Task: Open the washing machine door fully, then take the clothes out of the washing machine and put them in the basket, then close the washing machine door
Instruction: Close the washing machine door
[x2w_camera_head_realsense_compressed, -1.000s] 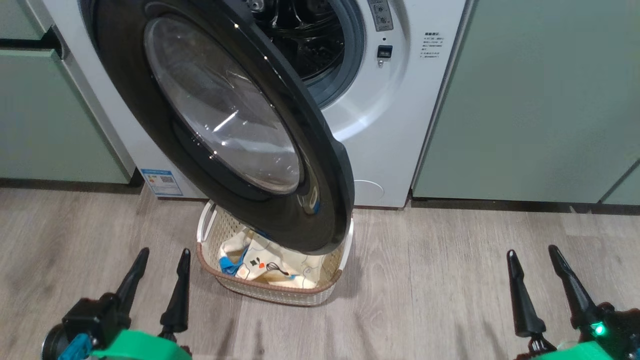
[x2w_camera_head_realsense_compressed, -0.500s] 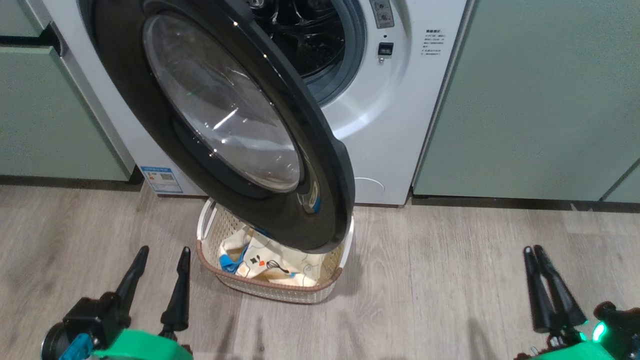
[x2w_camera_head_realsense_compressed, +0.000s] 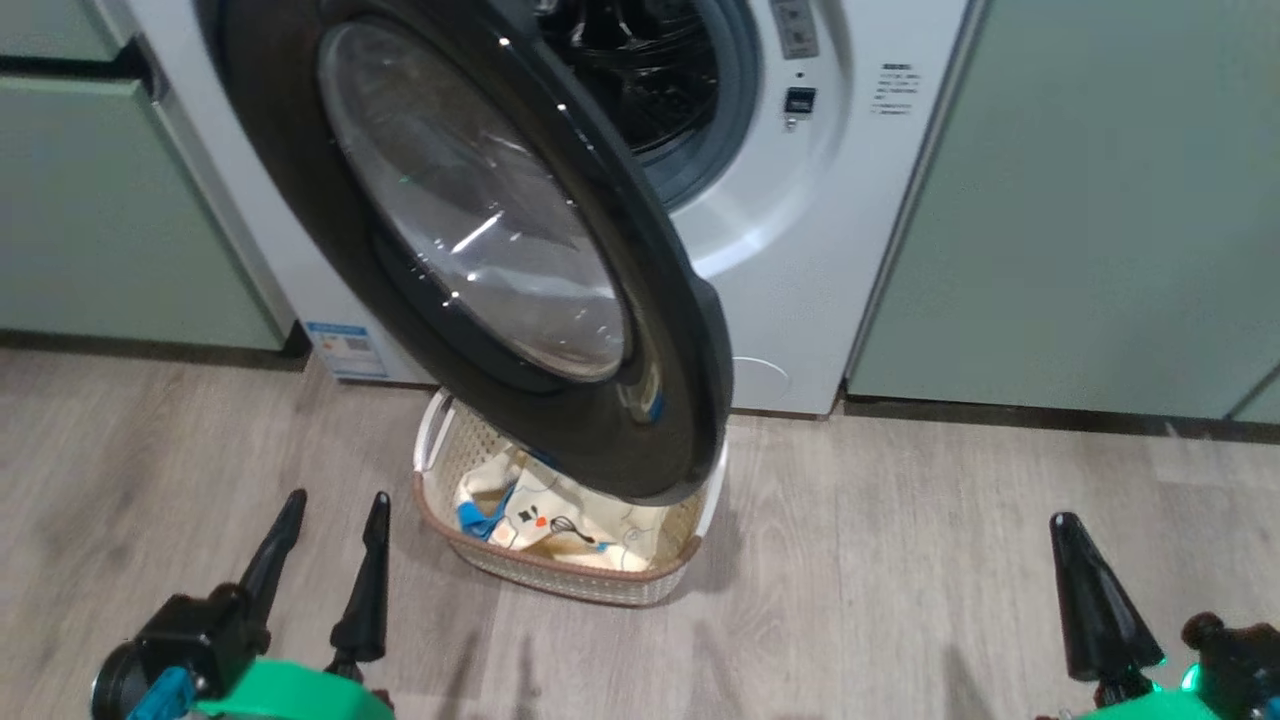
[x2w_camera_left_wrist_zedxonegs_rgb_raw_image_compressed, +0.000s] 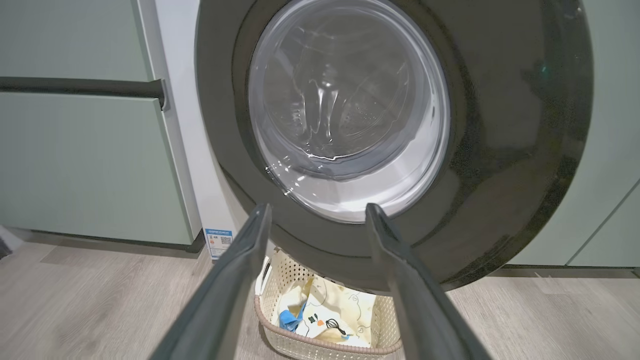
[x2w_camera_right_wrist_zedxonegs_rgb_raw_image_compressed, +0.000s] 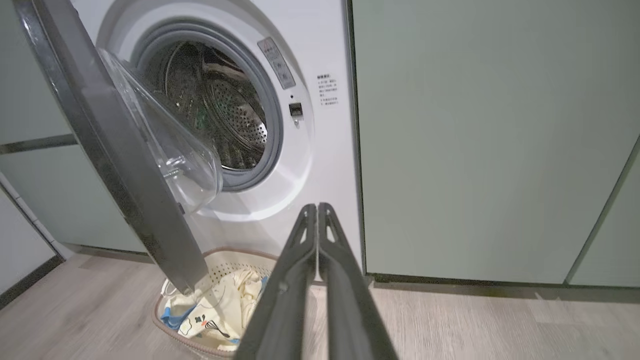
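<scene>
Hanging spread and empty near left, the left gripper (x2w_camera_head_realsense_compressed: 334, 498) faces the black-rimmed round glass door (x2w_camera_head_realsense_compressed: 470, 220), open over the cream perforated basket (x2w_camera_head_realsense_compressed: 585, 583) holding cream-yellow printed clothes (x2w_camera_head_realsense_compressed: 548, 512); the right gripper (x2w_camera_head_realsense_compressed: 1066, 522) has just clenched empty, likely to push it shut.

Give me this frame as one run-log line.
washing machine door: open | clothes: in basket | basket: on floor under door | left gripper: open, empty | right gripper: shut, empty | pending: close door

Even light, sharp; glints on door (x2w_camera_head_realsense_compressed: 478, 250)
</scene>
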